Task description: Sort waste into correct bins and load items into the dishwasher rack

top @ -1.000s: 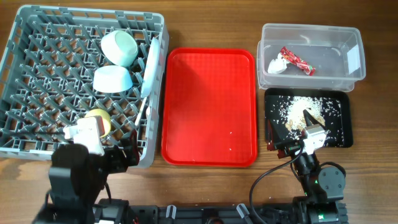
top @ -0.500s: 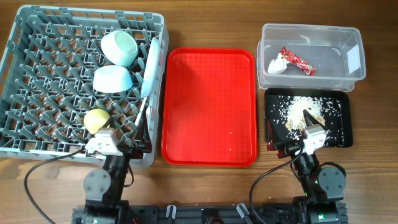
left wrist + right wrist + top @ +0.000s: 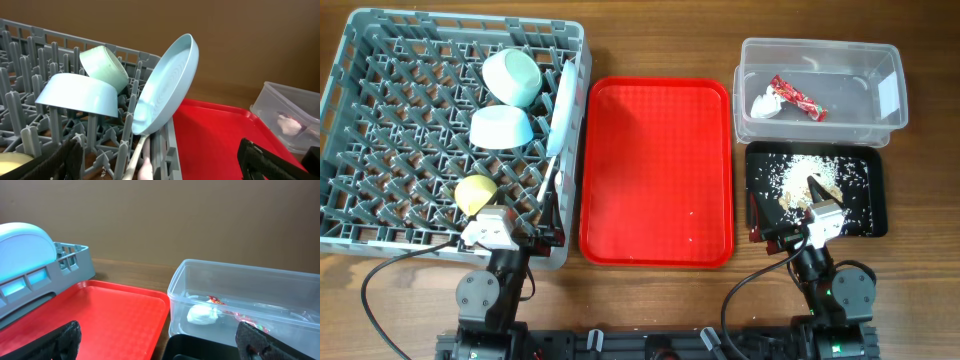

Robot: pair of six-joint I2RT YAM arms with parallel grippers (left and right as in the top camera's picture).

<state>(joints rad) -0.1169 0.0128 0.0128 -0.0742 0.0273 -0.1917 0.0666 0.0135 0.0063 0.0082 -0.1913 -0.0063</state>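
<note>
The grey dishwasher rack (image 3: 380, 120) holds the pale green bowl (image 3: 511, 76), the pale blue bowl (image 3: 500, 127), the pale blue plate (image 3: 560, 105) standing on edge, the yellow cup (image 3: 475, 192) and white cutlery (image 3: 549, 187). The clear tub (image 3: 880, 70) holds the white napkin (image 3: 767, 103) and red wrapper (image 3: 798, 97). Rice scraps (image 3: 802, 172) lie in the black tray (image 3: 875, 225). My left gripper (image 3: 525, 238) is open and empty at the rack's near edge; it also shows in the left wrist view (image 3: 160, 167). My right gripper (image 3: 800, 225) is open and empty over the black tray's near edge; it also shows in the right wrist view (image 3: 162, 347).
A red tray (image 3: 656, 170) lies between the rack and the two bins. In the left wrist view the plate (image 3: 165, 85) leans over the rack wall, with a white utensil handle (image 3: 135, 156) below it. The table's front edge is just behind both arms.
The left arm has moved right and down from higher up to rest at the rack's near edge. The right arm has not moved.
</note>
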